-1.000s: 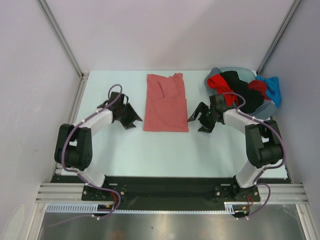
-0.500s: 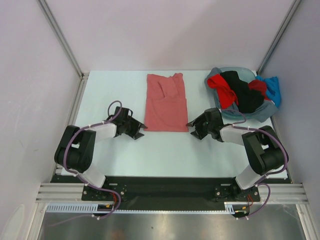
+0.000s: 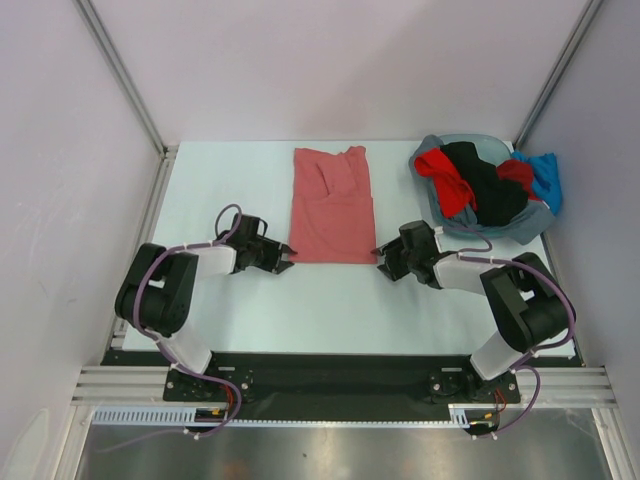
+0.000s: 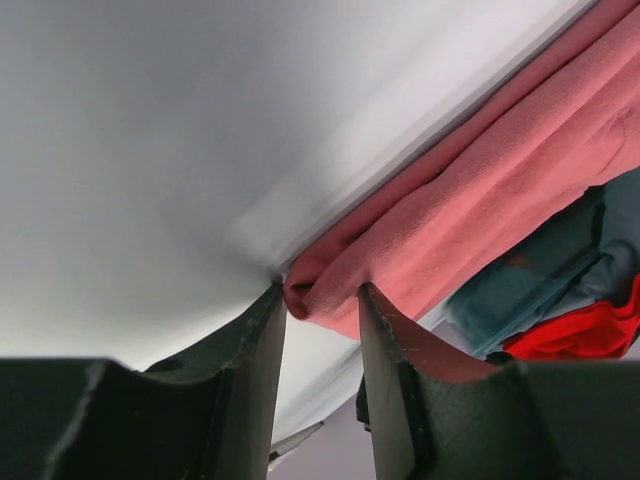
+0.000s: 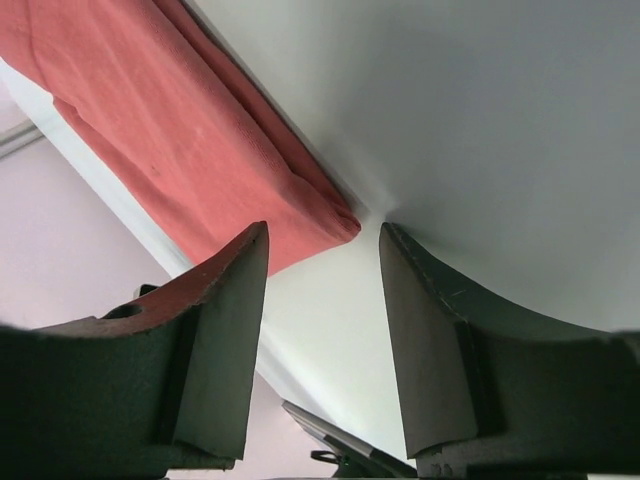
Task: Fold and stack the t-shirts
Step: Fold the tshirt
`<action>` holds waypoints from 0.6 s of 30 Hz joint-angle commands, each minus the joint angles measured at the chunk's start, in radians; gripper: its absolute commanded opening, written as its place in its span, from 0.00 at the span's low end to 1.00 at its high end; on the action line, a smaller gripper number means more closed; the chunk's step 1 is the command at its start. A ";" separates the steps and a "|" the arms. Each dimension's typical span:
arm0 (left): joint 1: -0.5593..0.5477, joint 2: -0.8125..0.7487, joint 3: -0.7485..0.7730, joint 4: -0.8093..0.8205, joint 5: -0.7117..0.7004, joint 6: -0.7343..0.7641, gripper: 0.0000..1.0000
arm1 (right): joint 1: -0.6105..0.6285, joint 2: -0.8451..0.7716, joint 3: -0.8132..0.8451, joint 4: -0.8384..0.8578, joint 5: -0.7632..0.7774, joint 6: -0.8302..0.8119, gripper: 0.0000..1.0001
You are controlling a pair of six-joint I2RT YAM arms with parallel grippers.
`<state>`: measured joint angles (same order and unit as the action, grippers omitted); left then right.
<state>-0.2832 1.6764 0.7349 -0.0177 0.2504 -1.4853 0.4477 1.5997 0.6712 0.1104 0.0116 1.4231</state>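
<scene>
No legible text | no labels, brands, numbers or signs could be read in any view | surfaces appeared plain and unmarked

The salmon-red t-shirt [image 3: 332, 205] lies flat on the middle of the table [image 3: 240, 180], folded into a long narrow strip running away from the near edge, a creased flap showing on its far half; its near corners are doubled layers resting on the surface; a bright red t-shirt [image 3: 445, 178], a black t-shirt [image 3: 490, 190] and a blue t-shirt [image 3: 545, 175] lie crumpled together in the basin [image 3: 528, 222] at far right, the blue one spilling over its right rim.
</scene>
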 commanded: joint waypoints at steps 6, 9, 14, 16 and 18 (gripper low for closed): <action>0.002 0.045 -0.029 -0.022 -0.017 -0.026 0.38 | 0.020 0.039 -0.025 -0.054 0.083 0.056 0.49; 0.010 0.052 -0.042 -0.013 -0.008 -0.023 0.36 | 0.031 0.049 -0.024 -0.052 0.085 0.063 0.47; 0.019 0.059 -0.032 -0.010 0.000 0.000 0.27 | 0.034 0.095 -0.018 -0.031 0.079 0.066 0.40; 0.026 0.062 -0.029 -0.007 0.000 0.013 0.22 | 0.032 0.100 -0.018 -0.031 0.074 0.060 0.32; 0.029 0.068 -0.028 -0.008 0.004 0.026 0.15 | 0.031 0.108 -0.013 -0.040 0.051 0.053 0.00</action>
<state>-0.2665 1.7103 0.7261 0.0219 0.2935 -1.4963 0.4751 1.6604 0.6727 0.1635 0.0357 1.4872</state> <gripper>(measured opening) 0.172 0.164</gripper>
